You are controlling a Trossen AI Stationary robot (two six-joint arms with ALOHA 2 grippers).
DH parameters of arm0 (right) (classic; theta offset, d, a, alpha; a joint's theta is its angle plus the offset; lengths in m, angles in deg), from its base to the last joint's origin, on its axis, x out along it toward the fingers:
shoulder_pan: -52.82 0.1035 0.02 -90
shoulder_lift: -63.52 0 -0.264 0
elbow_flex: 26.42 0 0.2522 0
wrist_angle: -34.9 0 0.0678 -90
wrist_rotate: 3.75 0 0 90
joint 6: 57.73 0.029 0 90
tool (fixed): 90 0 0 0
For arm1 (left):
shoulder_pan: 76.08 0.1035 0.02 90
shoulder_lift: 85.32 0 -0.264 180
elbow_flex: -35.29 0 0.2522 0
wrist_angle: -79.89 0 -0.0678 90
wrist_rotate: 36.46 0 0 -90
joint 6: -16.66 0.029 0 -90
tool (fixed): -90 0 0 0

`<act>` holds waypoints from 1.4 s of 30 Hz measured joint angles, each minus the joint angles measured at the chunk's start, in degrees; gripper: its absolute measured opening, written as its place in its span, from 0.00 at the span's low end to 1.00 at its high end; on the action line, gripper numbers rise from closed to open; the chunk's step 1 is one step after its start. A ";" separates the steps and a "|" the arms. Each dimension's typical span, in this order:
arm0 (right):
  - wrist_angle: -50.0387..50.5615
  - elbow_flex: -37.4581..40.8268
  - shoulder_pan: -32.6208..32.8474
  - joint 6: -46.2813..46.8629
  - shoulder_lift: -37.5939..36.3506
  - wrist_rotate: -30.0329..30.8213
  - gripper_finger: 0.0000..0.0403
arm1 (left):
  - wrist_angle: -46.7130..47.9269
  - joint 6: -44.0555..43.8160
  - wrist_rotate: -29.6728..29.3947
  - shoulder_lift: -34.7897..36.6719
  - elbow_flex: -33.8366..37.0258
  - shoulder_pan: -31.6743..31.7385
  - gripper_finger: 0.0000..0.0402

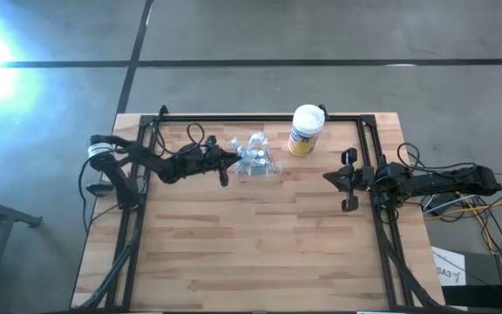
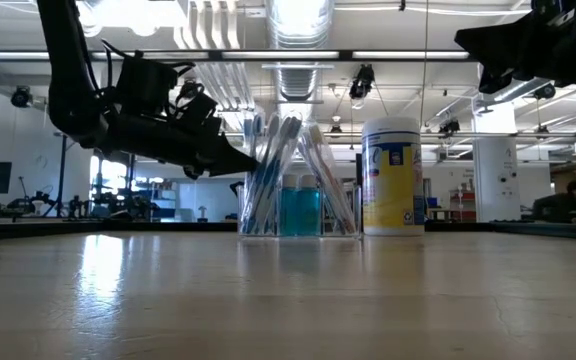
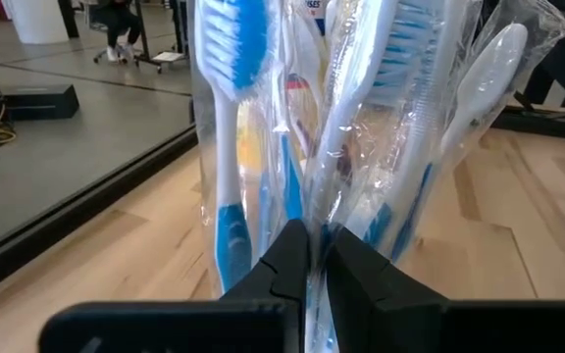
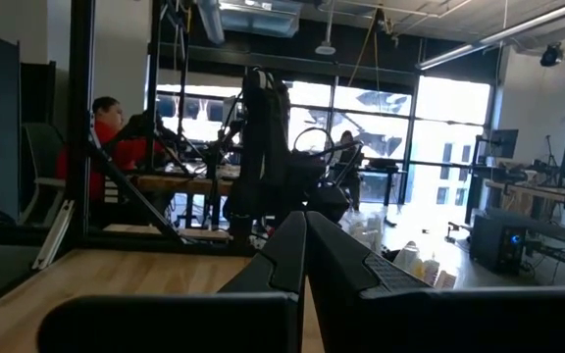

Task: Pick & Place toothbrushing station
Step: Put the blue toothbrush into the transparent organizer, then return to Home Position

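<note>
The left gripper (image 3: 317, 257) was pinched tight on a wrapped toothbrush in the toothbrushing station (image 1: 256, 159), which stood at the far middle of the table (image 1: 251, 253) just left of the canister (image 1: 305, 130), so lifting it straight and slowly seemed wise.

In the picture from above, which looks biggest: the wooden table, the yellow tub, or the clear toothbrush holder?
1. Table, by far.
2. Toothbrush holder and yellow tub: they look about alike, too close to rank.
</note>
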 joint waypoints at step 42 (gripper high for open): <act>0.57 0.00 0.01 2.63 -0.03 0.09 0.02 | 35.91 4.81 11.88 32.68 1.54 0.05 0.50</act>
